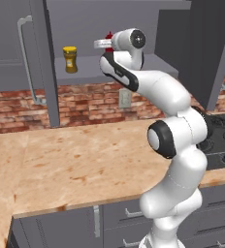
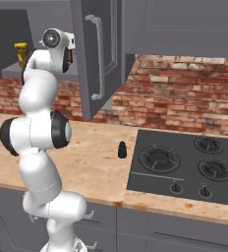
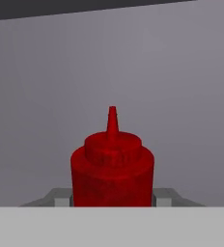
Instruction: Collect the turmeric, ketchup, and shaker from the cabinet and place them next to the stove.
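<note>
Here the ketchup [image 3: 112, 169] sits clamped between the gripper [image 3: 112, 198] fingers.

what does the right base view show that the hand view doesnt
Right base view alone: the shaker standing on the counter just left of the stove, the turmeric on the cabinet shelf, and the brick wall. Hand view alone: the ketchup close up, pointed cap upright, with the gripper closed on its body. Both share the grey cabinet interior.

Matt red plastic ketchup [image 3: 112, 169], rough brick wall [image 2: 185, 93], matt speckled tan counter [image 1: 75, 169].
</note>
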You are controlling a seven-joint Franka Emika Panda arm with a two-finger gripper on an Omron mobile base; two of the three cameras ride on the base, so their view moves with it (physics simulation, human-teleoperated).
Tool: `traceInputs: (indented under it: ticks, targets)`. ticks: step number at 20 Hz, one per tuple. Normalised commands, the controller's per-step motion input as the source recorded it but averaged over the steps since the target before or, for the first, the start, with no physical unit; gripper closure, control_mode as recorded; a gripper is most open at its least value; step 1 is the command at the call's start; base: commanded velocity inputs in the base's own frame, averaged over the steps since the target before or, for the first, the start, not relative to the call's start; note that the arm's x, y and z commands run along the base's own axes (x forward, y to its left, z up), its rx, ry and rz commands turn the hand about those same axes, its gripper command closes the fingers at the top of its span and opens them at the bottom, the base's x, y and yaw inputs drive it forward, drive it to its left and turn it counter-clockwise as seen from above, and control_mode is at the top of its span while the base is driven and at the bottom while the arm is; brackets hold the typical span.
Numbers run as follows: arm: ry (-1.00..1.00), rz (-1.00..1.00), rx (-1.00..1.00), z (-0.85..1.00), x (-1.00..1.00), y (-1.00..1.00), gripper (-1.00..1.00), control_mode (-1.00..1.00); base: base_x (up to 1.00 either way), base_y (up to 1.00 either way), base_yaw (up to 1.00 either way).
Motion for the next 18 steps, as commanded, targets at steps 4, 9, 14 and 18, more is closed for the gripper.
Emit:
traceInputs:
  ticks: [4, 9, 14, 18]
  targets:
    - [-0.09, 0.0, 0.0, -0.2, -0.41, 0.12, 1.0, -1.0, 0.0, 0.0, 0.0]
    - [-0.01, -0.1, 0.0, -0.11, -0.86, 0.05, 1.0, -1.0, 0.0, 0.0, 0.0]
    - [0.02, -0.29, 0.07, 0.0, -1.0, 0.0, 1.0, -1.0, 0.0, 0.0, 0.0]
    - [0.0, -0.31, 0.05, 0.0, -1.0, 0.0, 1.0, -1.0, 0.0, 0.0, 0.0]
